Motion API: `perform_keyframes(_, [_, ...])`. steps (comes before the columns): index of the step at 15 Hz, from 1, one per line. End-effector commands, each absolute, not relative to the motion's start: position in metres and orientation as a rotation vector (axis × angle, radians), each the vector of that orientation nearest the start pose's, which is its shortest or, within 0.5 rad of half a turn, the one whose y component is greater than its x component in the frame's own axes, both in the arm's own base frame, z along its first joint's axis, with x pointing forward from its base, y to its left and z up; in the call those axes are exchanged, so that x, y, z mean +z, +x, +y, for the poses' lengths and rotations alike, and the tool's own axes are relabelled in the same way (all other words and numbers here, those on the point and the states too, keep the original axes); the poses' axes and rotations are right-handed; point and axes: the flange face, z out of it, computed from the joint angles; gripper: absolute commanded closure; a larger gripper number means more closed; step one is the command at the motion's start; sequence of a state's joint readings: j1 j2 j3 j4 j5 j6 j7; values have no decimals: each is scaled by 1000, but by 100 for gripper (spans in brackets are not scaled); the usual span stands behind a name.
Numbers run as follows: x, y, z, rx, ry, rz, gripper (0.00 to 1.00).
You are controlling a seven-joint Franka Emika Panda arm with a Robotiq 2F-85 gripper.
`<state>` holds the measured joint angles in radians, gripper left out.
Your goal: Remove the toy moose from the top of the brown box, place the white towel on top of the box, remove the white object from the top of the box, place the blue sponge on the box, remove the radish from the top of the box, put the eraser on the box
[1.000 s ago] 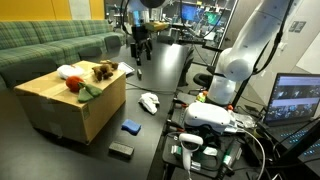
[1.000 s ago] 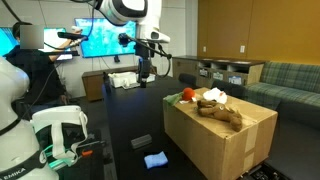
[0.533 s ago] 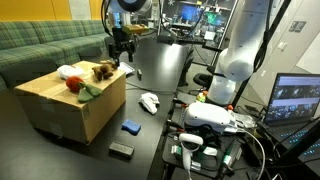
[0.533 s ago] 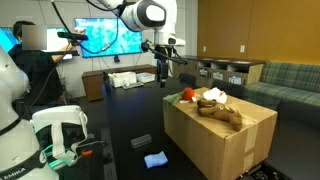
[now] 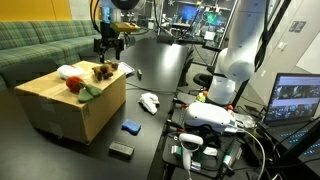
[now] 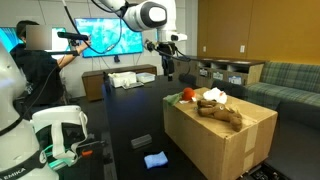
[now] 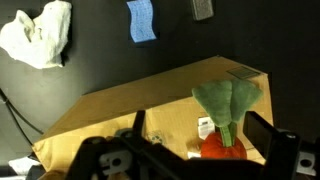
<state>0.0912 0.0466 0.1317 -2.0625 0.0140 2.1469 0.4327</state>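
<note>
The brown box (image 5: 75, 105) (image 6: 225, 135) (image 7: 120, 105) carries the toy moose (image 5: 103, 70) (image 6: 221, 114), the radish (image 5: 74, 85) (image 6: 185, 96) (image 7: 224, 148) with its green leaves, and the white object (image 5: 65, 71) (image 6: 213, 95). My gripper (image 5: 108, 47) (image 6: 168, 70) (image 7: 201, 130) hangs open above the box's far end and touches nothing. In the wrist view the radish lies between and below the fingers. Beside the box, the white towel (image 5: 149, 102) (image 7: 38, 32), the blue sponge (image 5: 130, 126) (image 6: 155, 159) (image 7: 143, 20) and the dark eraser (image 5: 121, 149) (image 6: 141, 141) (image 7: 202, 8) lie on the dark surface.
A green sofa (image 5: 45, 45) stands behind the box. My own white robot arm (image 5: 245, 50) and a white device (image 5: 215, 118) stand at the surface's edge near a laptop (image 5: 297, 100). A person (image 6: 35, 60) sits by the wall screen.
The gripper has travelled from over the dark surface to above the box, staying open. The things on and beside the box have not moved.
</note>
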Motion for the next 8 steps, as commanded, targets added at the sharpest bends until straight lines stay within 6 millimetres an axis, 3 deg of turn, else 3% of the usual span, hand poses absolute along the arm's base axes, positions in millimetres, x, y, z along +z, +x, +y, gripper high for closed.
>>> perform_keyframes(1, [383,605,98,-171,-3096,351,0])
perform_keyframes(5, [339,655,66,-247,-3125,435,0])
perform_keyframes(8, [318,684,43,-251,-3136,496,0])
